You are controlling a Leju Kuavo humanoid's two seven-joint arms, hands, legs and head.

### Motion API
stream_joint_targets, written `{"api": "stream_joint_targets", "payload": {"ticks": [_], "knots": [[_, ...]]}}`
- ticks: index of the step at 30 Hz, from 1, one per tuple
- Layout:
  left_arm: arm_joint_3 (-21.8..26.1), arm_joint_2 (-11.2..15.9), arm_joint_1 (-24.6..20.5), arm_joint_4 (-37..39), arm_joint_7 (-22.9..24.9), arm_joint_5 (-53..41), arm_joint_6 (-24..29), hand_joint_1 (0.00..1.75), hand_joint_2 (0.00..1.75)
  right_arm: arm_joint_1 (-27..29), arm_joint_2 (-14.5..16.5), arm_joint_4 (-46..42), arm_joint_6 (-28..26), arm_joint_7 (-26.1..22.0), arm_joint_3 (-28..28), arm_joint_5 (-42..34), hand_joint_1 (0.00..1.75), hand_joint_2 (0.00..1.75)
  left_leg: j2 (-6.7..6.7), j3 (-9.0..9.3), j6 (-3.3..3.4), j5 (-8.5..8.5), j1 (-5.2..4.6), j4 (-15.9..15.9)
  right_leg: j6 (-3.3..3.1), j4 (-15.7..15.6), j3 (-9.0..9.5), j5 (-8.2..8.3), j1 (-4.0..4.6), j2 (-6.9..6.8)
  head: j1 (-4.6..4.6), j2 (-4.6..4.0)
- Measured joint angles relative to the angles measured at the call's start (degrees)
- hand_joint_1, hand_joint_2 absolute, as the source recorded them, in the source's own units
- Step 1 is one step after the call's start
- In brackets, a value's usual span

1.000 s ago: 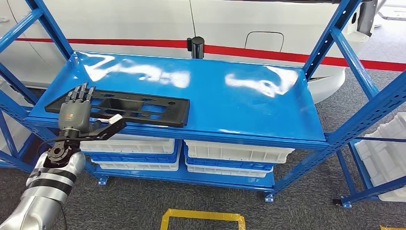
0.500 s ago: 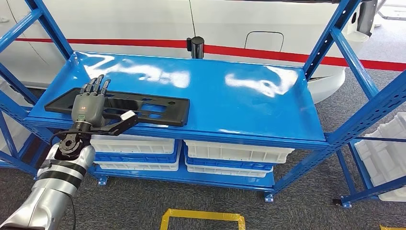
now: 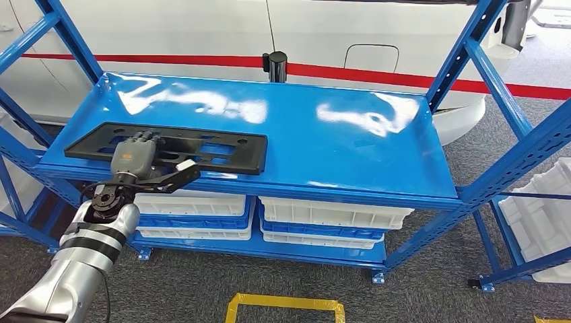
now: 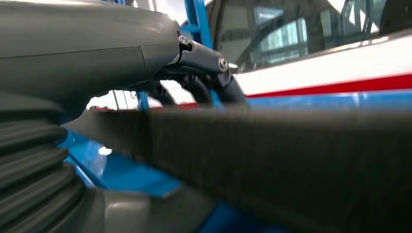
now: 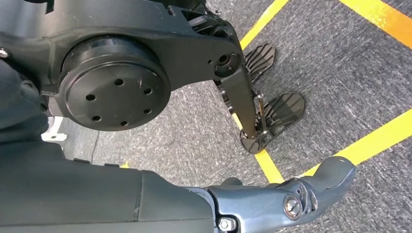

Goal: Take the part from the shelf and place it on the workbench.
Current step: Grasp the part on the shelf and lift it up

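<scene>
**Fingers laid over the part, thumb below its front edge**

The fingers [image 3: 143, 137] of the left hand [image 3: 135, 158] lie spread across the top of the flat black part [image 3: 168, 147], while the thumb [image 3: 176, 175] reaches out under the part's front edge. Top and underside are bracketed, but I cannot tell whether the hold has closed. In the left wrist view the part's textured edge runs between the darker fingers [image 4: 204, 87] above and the thumb beneath, blurred by nearness.

The part lies flat on the shelf's top level, at its near left corner, with its front edge close to the shelf lip. The hand sits over the part's left half, off its middle. White bins [image 3: 330, 215] are stacked on the lower level of the shelf, beneath the part.

The right hand [image 5: 291, 199] hangs low over grey carpet with yellow floor tape; its fingers look loosely curled and hold nothing.

By my reading the step in hand is the grasp itself; lifting and carrying to the worktop are not yet begun. The next move calls for a firm pinch. Since the hold is off-centre on a long piece, the far end may sag or swing, so a level, slow lift clear of the shelf post seems wise.
</scene>
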Motion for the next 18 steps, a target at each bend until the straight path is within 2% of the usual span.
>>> {"api": "stream_joint_targets", "payload": {"ticks": [14, 18], "knots": [[0.02, 0.0, -1.07, 2.45, -0.64, 2.02, 0.06, 1.75, 0.0, 0.04, -0.09, 0.05, 0.0, 0.05, 0.01, 0.18, 0.0, 0.0, 0.0, 0.02, 0.0, 0.0, 0.0, 0.0, 0.0, 0.04, 0.0, 0.0, 0.0, 0.0, -0.01, 0.0], [0.05, 0.02, -0.82, 2.44, -1.17, 2.43, 2.84, 1.75, 0.0, 0.06, -0.09, 0.08, 0.0, -0.03, 0.01, 0.13, 0.0, 0.0, 0.0, 0.01, 0.0, 0.0, -0.01, 0.0, 0.0, 0.06, 0.0, 0.0, 0.0, 0.0, 0.0, 0.0]]}}
